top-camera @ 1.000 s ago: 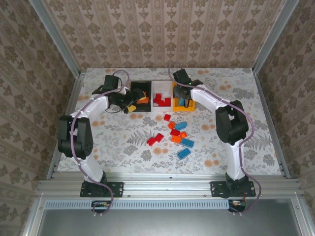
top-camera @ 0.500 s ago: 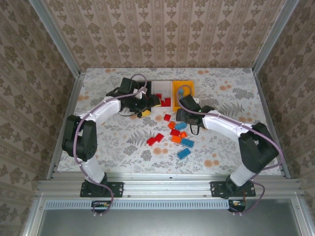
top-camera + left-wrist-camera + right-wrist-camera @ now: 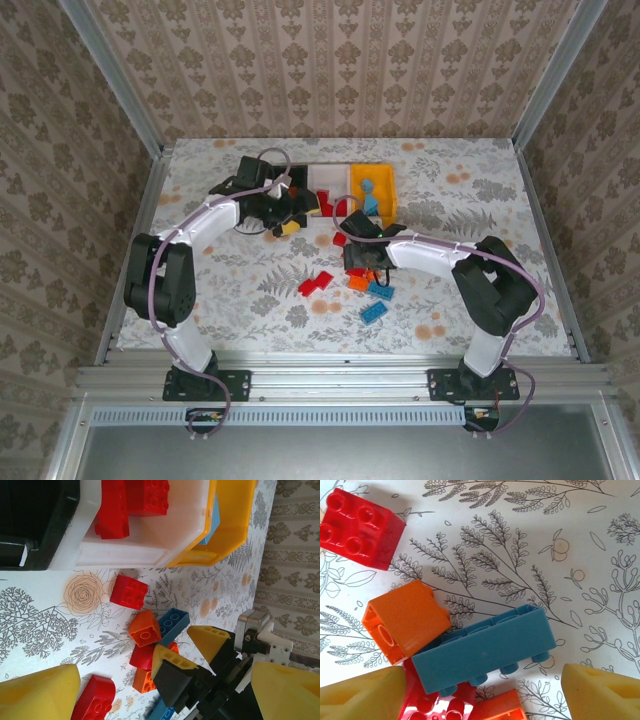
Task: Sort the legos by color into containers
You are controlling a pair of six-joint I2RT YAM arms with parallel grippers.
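Over the loose legos (image 3: 357, 283), right gripper (image 3: 481, 670) is hovering, jaws wide and empty, straddling 1 blue brick (image 3: 485, 652). Left gripper (image 3: 296, 216) is hanging wide open, empty, near white bin (image 3: 145, 555) holding red bricks (image 3: 130, 500).

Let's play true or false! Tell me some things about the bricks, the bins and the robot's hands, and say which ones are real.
1. The white bin holds red bricks. True.
2. A blue brick lies in the yellow bin. True.
3. The long blue brick under the right hand sits in the black bin. False: it lies on the table, beside an orange brick.
4. The right hand is squeezing a brick. False: its fingers stand apart, holding nothing.
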